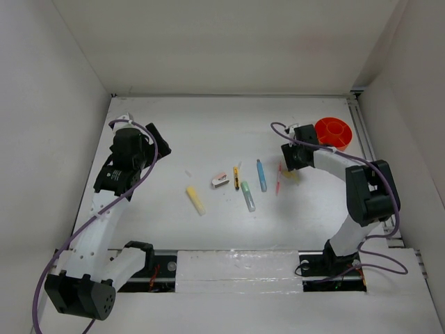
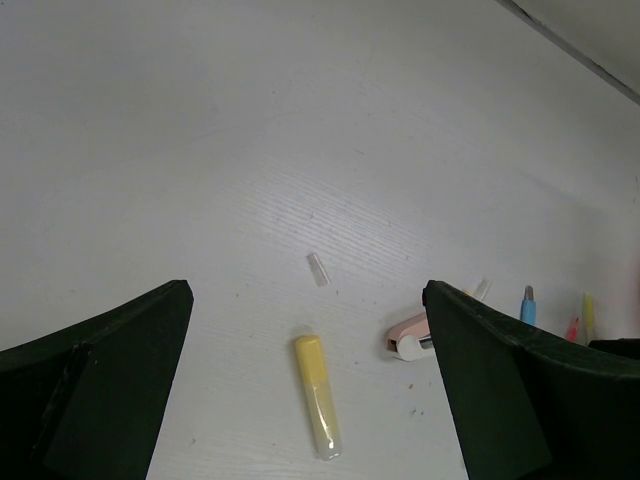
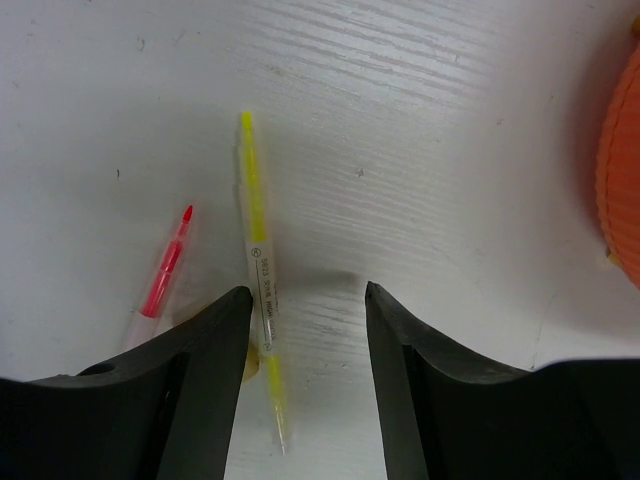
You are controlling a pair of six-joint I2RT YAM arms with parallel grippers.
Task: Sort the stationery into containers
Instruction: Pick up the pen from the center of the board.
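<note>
Looking down, we see a white table (image 1: 208, 132) with plain white walls (image 1: 42, 104) around it. The orange cup (image 1: 333, 133) sits at its far right. Just left of the cup lie the yellow pen (image 3: 262, 280) and red pen (image 3: 165, 272). Farther left are the blue pen (image 1: 261, 175), green pen (image 1: 247, 196), yellow-black pen (image 1: 236, 178), pink and white stapler (image 1: 220, 181) and yellow stick (image 1: 195, 200).

The right gripper (image 3: 307, 300) hangs open over the yellow pen, holding nothing. The left gripper (image 2: 306, 330), far left of the cup, is open too. The right wrist view cuts the cup off. The yellow pen's label has tiny writing we cannot read.

Scattered pens (image 1: 261, 175) (orange cup (image 1: 333, 132) apart)
</note>
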